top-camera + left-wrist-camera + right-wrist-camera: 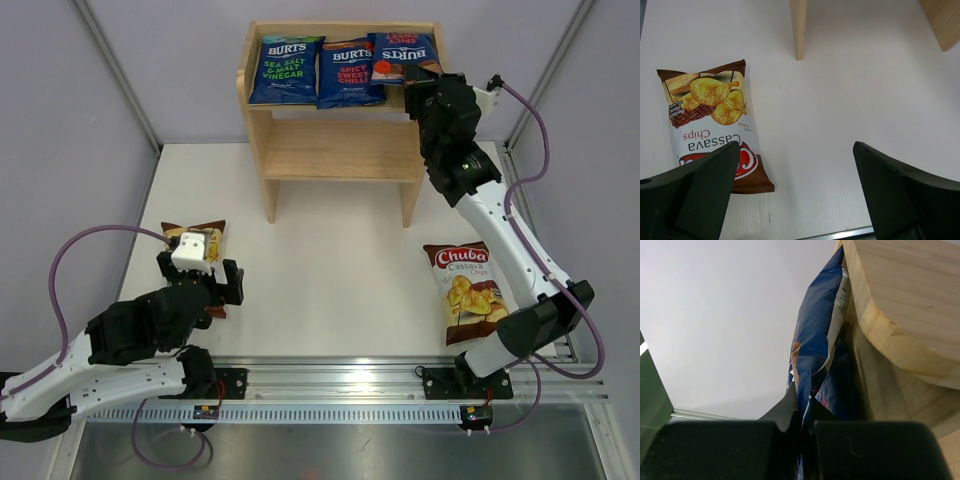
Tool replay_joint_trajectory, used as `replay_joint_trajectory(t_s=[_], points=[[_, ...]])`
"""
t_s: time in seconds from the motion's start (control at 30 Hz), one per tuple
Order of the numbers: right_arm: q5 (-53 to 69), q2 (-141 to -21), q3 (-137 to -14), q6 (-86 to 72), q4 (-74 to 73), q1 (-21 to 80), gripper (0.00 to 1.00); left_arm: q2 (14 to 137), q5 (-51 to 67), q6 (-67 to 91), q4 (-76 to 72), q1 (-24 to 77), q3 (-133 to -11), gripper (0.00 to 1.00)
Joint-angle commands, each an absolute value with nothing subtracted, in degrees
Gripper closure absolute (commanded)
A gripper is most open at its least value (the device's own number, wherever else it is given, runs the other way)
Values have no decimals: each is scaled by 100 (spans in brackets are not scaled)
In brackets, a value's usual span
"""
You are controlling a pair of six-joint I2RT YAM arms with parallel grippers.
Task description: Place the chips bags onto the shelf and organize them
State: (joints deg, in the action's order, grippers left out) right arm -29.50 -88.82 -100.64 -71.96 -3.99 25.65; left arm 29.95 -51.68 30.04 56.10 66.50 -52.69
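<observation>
The wooden shelf (340, 150) stands at the far middle of the table. Two blue BURTS bags (285, 70) (350, 73) lie on its top tier. My right gripper (425, 82) is shut on the edge of a third blue BURTS bag (403, 55) at the top tier's right end; in the right wrist view that bag (815, 340) hangs against the shelf's side panel (900, 305). One brown Chuba bag (465, 290) lies at the right. The other Chuba bag (710, 117) lies at the left, partly under my open, empty left gripper (795, 190).
The shelf's lower tier (340, 150) holds nothing. A shelf leg (798, 30) shows in the left wrist view. A metal rail (340, 375) runs along the near table edge. Grey walls enclose the table.
</observation>
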Motion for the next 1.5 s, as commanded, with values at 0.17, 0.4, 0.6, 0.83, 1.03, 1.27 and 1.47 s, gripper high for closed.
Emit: replay_joint_trajectory(t_s=[0.17, 0.4, 0.6, 0.83, 1.03, 1.27, 1.47], points=[[-3366, -8947, -9915, -7172, 53, 2584, 98, 2900, -5282, 3015, 5502, 6592, -5247, 1], [-3305, -8912, -9659, -7233, 27, 2584, 95, 2874, -5273, 3015, 5493, 6583, -5247, 1], [-3270, -8816, -9536, -7347, -386, 2575, 84, 2900, -5238, 3006, 5476, 6566, -5238, 1], [-3270, -8684, -9615, -7357, -852, 2575, 68, 2874, -5247, 3015, 5484, 6557, -5238, 1], [-3358, -8666, -9861, -7173, -1239, 2575, 56, 2856, -5247, 3023, 5493, 6557, -5238, 1], [-3278, -8587, -10055, -7093, -1687, 2575, 38, 2821, -5361, 3093, 5546, 6513, -5256, 1], [-3208, -8367, -9949, -7040, -1758, 2575, 28, 2856, -5484, 3225, 5660, 6408, -5300, 1]])
